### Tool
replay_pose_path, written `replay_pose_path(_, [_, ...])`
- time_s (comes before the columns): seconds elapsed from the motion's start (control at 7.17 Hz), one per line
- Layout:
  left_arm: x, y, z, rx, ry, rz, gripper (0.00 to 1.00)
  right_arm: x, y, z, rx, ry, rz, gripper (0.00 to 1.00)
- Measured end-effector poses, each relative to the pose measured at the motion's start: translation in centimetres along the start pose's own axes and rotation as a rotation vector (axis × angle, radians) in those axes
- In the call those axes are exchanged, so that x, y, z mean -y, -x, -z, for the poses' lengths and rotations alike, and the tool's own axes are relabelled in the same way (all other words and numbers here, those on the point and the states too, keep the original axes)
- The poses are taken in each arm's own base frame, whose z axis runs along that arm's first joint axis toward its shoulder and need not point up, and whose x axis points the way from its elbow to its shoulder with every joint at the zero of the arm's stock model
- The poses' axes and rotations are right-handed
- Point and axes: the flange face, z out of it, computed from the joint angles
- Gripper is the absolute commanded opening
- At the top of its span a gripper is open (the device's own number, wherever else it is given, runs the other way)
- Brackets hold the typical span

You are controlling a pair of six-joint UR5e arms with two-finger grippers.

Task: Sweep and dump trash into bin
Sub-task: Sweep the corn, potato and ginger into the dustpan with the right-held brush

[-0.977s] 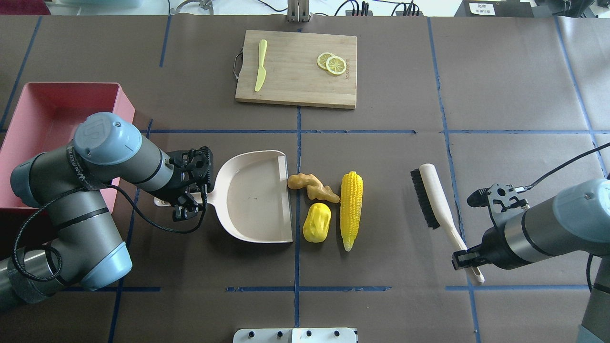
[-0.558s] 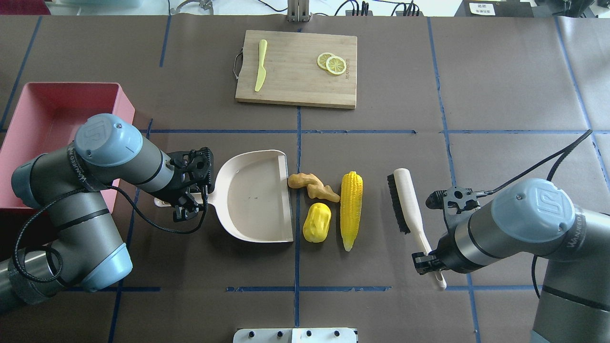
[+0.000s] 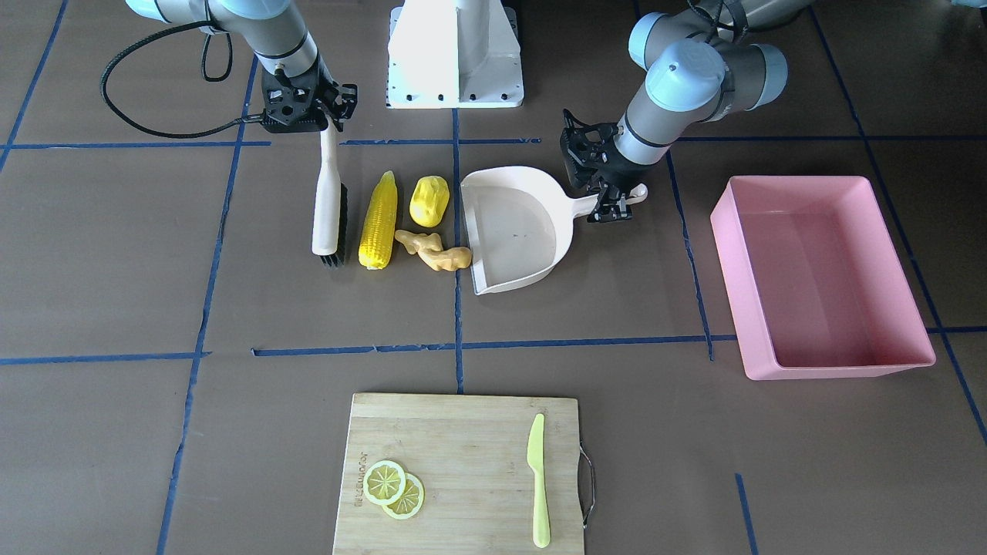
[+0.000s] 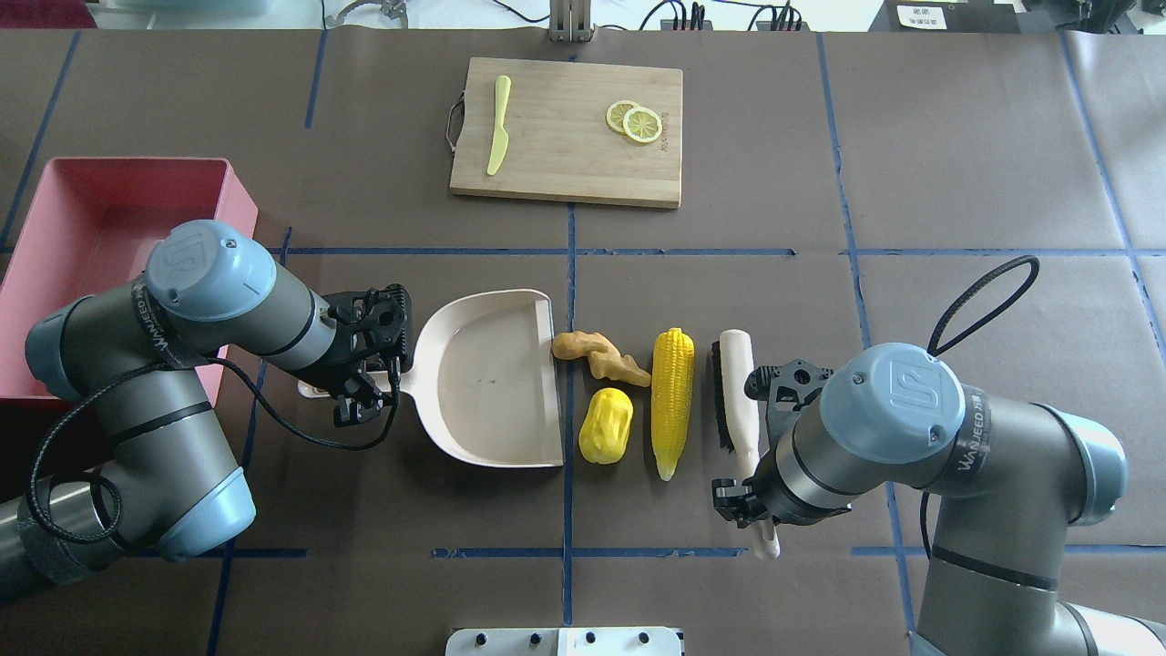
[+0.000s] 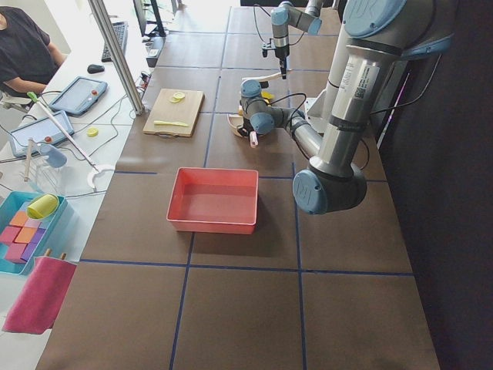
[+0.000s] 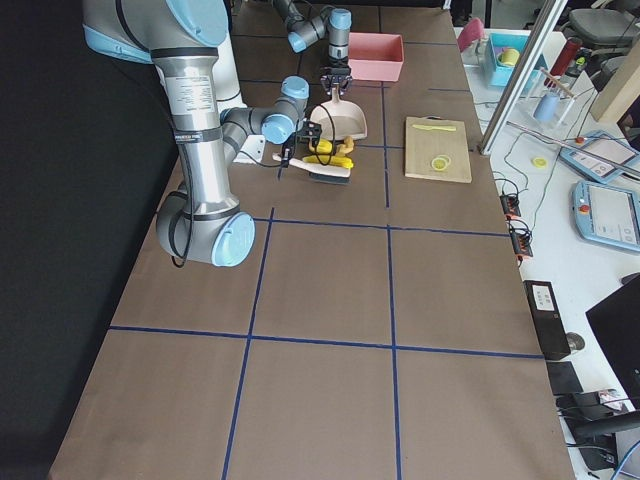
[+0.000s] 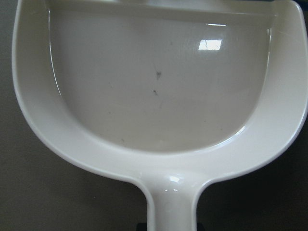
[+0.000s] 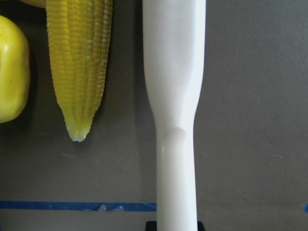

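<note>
A robotics lab: a bench [image 4: 956, 137] gridded with blue tape [image 4: 710, 251], teach pendants [image 6: 610, 215] and cables [image 6: 512, 195] alongside, an operator [image 5: 23, 46] seated nearby.

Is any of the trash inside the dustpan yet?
No, the dustpan is bare inside; the corn cob, yellow lump and ginger root all lie on the table beyond its open edge.

From overhead, the left arm covers the near corner of the bin [image 4: 127, 162] at the bench's left edge. The left gripper [image 4: 357, 394] hides most of the dustpan [image 4: 492, 383] handle, the right gripper [image 4: 745, 503] part of the brush [image 4: 734, 383] handle. The right wrist camera crops the corn [image 8: 79, 57] and potato [image 8: 9, 72].
</note>
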Motion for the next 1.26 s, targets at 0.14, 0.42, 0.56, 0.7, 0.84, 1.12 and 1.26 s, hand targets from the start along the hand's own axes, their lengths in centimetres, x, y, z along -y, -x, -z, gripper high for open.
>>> replay_pose_path(0.14, [0.0, 0.0, 0.0, 0.000, 0.000, 0.001, 0.14, -0.4, 0.8, -0.4, -0.001, 0.000, -0.019, 0.00])
replay_pose_path(0.42, [0.2, 0.0, 0.0, 0.001, 0.000, 0.001, 0.13, -1.4, 3.1, -1.6, -0.008, -0.003, -0.013, 0.00])
replay_pose_path(0.56, [0.4, 0.1, 0.1, 0.009, 0.001, 0.000, 0.12, -1.4, 4.7, -1.7, -0.016, -0.002, -0.011, 0.00])
replay_pose_path(0.7, [0.9, 0.2, 0.2, 0.022, 0.006, 0.001, 0.09, -1.4, 6.4, -1.6, -0.021, -0.004, -0.010, 0.00])
replay_pose_path(0.84, [1.4, 0.2, 0.2, 0.028, 0.013, 0.003, 0.08, -1.2, 7.5, -1.5, -0.024, -0.010, -0.007, 0.00])
replay_pose_path(1.12, [2.2, -0.1, 0.1, 0.030, 0.018, 0.004, 0.08, -0.8, 9.1, -1.6, -0.024, -0.024, 0.003, 0.00])
replay_pose_path(1.26, [2.6, -0.3, 0.0, 0.030, 0.018, 0.002, 0.08, -0.6, 10.0, -1.7, -0.021, -0.027, 0.006, 0.00])
